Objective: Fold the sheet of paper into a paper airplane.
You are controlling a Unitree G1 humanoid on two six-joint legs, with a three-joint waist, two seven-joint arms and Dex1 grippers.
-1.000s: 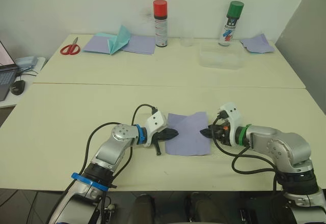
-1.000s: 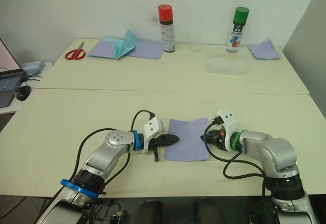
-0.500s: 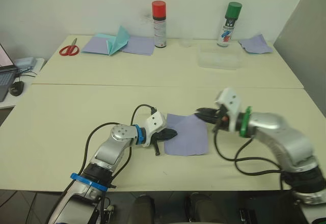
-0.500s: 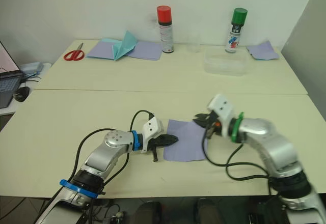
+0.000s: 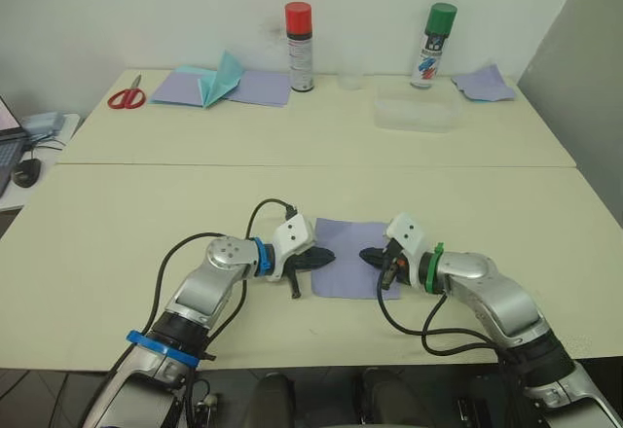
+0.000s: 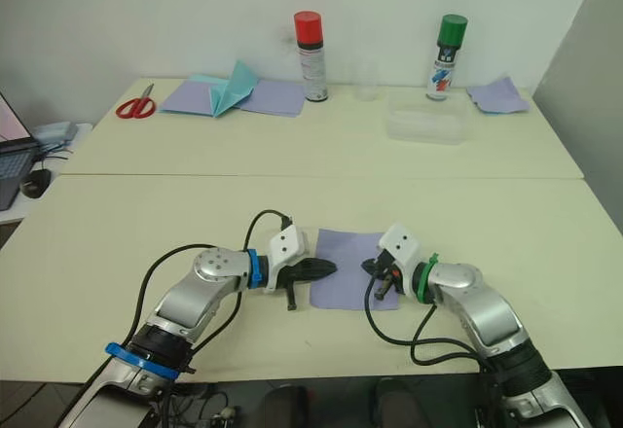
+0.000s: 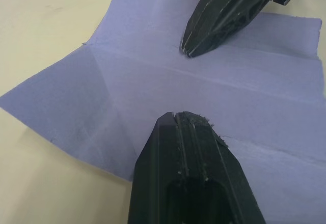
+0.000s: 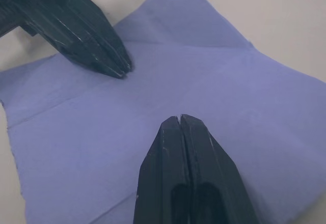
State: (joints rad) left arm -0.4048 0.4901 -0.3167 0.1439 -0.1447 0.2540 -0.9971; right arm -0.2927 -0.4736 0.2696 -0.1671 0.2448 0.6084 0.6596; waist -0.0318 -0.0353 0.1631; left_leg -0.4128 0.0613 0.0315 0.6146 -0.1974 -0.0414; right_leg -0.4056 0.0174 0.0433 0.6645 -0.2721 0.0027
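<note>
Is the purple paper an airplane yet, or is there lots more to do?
Not yet. The sheet of paper lies open and flat on the table, showing only crease lines, so some pre-folding looks done. Right now the left gripper and right gripper, jaws shut, sit over its opposite sides. All the folds that make the pointed shape are left.

Matt creased lavender sheet of paper [image 5: 355, 270], smooth matt cream table [image 5: 146, 204], ridged black end effector fingers [image 7: 188, 173]
</note>
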